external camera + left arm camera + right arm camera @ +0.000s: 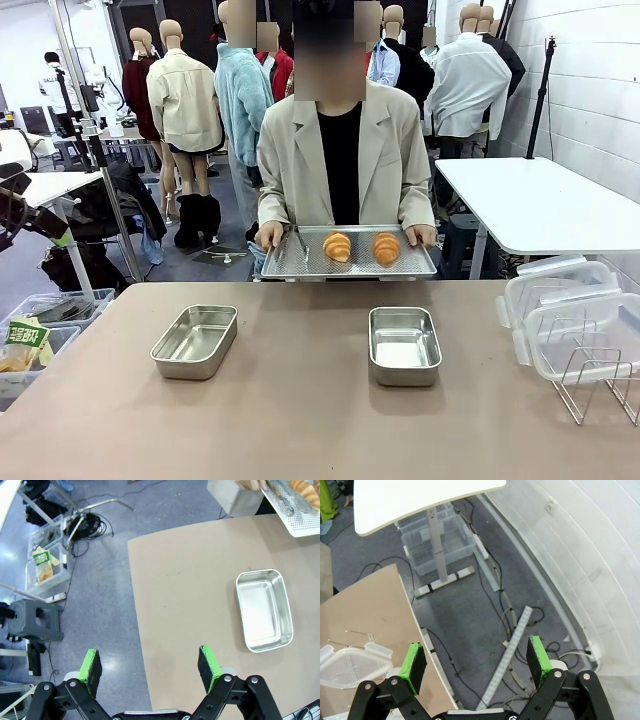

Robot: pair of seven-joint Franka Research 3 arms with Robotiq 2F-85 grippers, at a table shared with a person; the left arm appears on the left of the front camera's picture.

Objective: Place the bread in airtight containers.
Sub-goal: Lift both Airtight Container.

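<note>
Two golden-brown bread rolls (337,246) (386,248) lie on a perforated steel tray (290,263) that a person holds at the table's far edge. Two lidless steel containers stand on the brown table, one at the left (196,341) and one at the middle right (404,345). In the left wrist view the left container (263,610) lies ahead and to the right of my left gripper (150,665), which is open and hangs over the table's edge; the tray's corner (295,522) with bread (306,489) shows at the top right. My right gripper (477,660) is open above the floor, beside the table.
Clear plastic lids (565,310) lean in a wire rack (598,385) at the table's right edge; the lids (350,665) also show in the right wrist view. Tongs (302,244) lie on the tray. A white table (545,200) stands to the right. Storage bins (47,560) sit on the floor at left.
</note>
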